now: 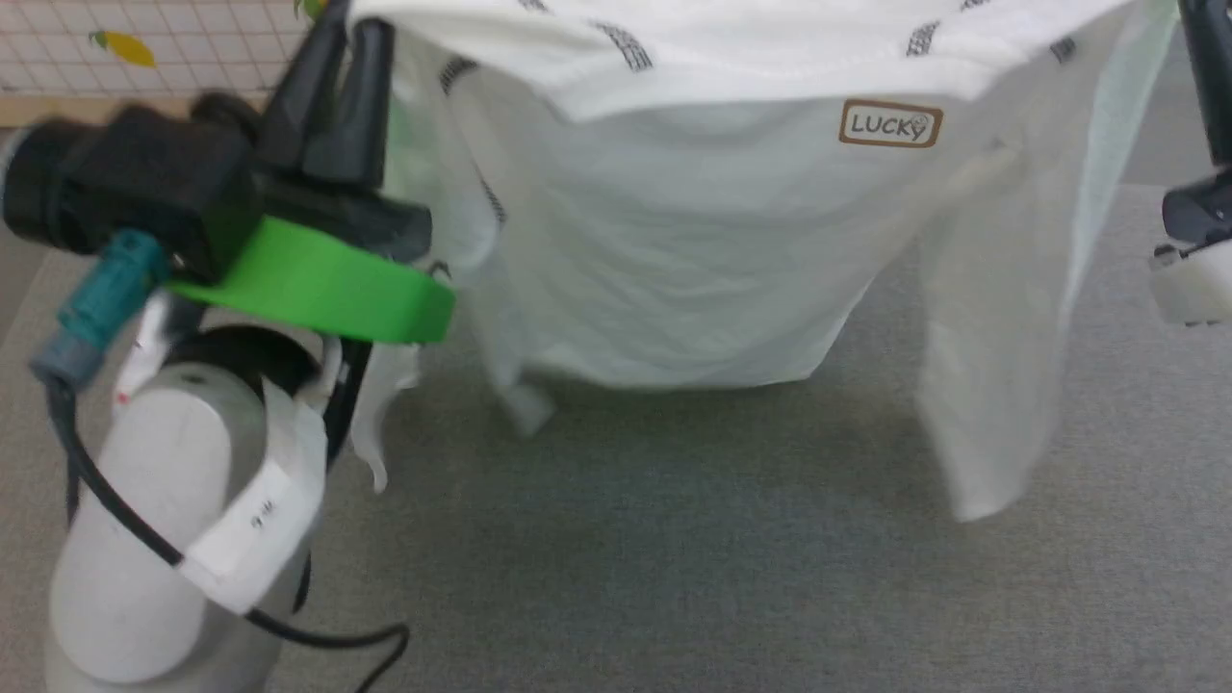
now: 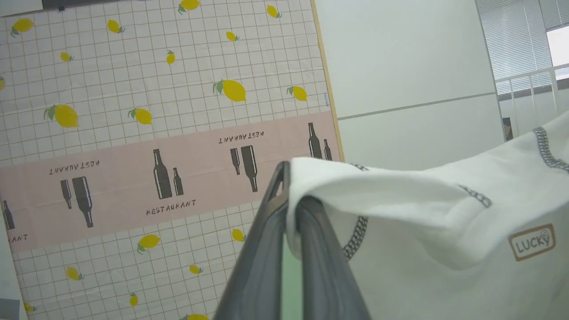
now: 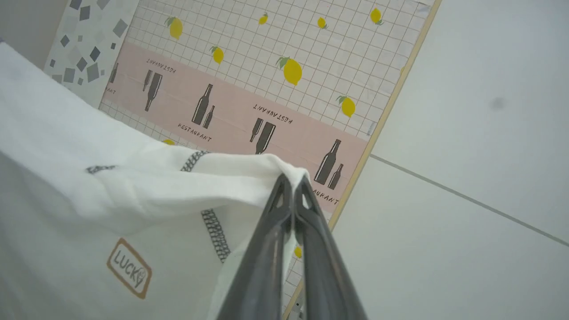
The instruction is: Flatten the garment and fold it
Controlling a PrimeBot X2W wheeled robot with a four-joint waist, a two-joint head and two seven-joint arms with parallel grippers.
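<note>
Where garment (image 1: 674, 269) hangs: between left jaws (10 o'clock) and right jaws (2 o'clock), both gripping it.
Look: white, sagging.

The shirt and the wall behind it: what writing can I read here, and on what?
"LUCKY": brown-bordered patch on the garment.
"RESTAURANT": pink band of the lemon-print wall sheet, repeated, some copies upside down.
Label on the pale forearm: too blurred to read.

Head view downward, wrist views upward, close, all sharing the garment (image 1: 674, 269)
</note>
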